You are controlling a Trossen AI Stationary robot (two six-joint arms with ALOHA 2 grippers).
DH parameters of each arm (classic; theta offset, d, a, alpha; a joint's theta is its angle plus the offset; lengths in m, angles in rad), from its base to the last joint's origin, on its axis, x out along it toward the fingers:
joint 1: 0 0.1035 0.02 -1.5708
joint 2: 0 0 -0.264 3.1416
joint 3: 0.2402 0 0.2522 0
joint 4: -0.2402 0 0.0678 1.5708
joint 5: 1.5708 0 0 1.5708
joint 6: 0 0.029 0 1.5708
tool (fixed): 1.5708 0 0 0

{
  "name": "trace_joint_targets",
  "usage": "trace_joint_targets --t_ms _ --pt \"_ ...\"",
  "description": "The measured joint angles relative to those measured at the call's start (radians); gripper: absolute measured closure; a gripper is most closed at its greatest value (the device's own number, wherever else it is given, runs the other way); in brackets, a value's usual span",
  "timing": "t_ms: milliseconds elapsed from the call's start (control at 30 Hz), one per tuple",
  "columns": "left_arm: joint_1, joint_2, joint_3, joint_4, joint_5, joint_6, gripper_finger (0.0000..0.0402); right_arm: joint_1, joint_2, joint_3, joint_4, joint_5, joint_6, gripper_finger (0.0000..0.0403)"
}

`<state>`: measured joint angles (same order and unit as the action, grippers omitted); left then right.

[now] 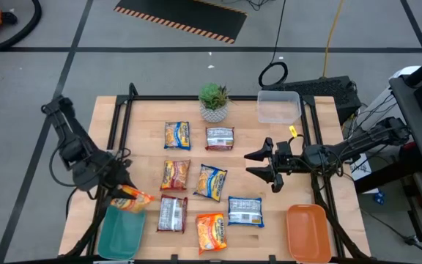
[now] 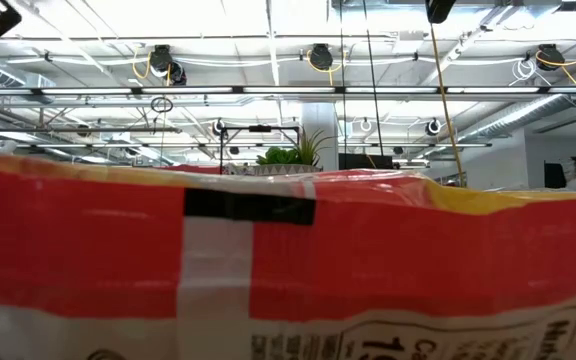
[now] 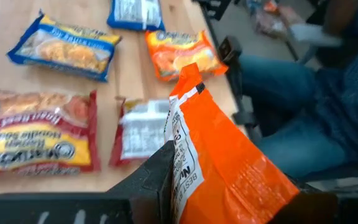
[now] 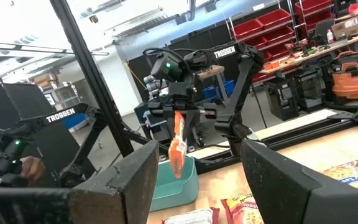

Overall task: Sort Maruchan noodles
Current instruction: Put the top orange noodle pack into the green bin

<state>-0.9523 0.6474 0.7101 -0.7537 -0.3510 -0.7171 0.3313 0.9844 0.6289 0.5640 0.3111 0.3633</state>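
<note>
Holding 1 orange noodle packet [image 1: 132,196] up in the air, right over the far end of the teal tray [image 1: 121,233], at the counter's [image 1: 145,121] left front corner. Pinched tight between the fingers of the left tool [image 1: 116,192], hanging down by 1 edge, as seen from the right wrist view [image 4: 177,148]. Looks like the drop step of the sort. Next: lower a little, then let go so the packet lands flat inside the tray, not on its rim.

Lying on the counter, 7 more packets: 2 yellow-and-blue [image 1: 177,135], 2 dark red with white labels [image 1: 220,137], 1 red-and-yellow [image 1: 175,174], 1 blue-and-white [image 1: 245,211], 1 orange [image 1: 211,232]. All apart from each other, so easy to pick.

Waiting above the counter's right side, the right tool [image 1: 267,167], fingers spread wide, holding nothing. Near it at the front, an orange tray [image 1: 308,233] with nothing in it. At the back, a small potted plant [image 1: 214,102] and a clear tub [image 1: 278,107], well out of the way. Nothing blocking the drop.
</note>
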Motion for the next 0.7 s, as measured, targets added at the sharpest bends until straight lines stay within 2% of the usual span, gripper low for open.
trace_joint_targets --t_ms 133,333,567,700 --pt "-0.094 0.000 0.000 -0.092 -0.095 -0.106 0.0286 0.000 0.000 0.000 0.000 0.000 0.009 0.0179" --pt "-0.223 0.025 0.000 -0.087 -0.244 -0.220 0.0286 0.000 0.000 0.000 0.000 0.000 0.010 0.0179" --pt "-0.347 0.167 0.000 -0.087 -0.426 -0.280 0.0286 0.000 0.000 0.000 -0.001 0.000 0.012 0.0179" --pt "-0.415 0.253 -0.001 -0.089 -0.476 -0.344 0.0286 0.008 0.000 0.000 -0.004 0.000 0.017 0.0179"
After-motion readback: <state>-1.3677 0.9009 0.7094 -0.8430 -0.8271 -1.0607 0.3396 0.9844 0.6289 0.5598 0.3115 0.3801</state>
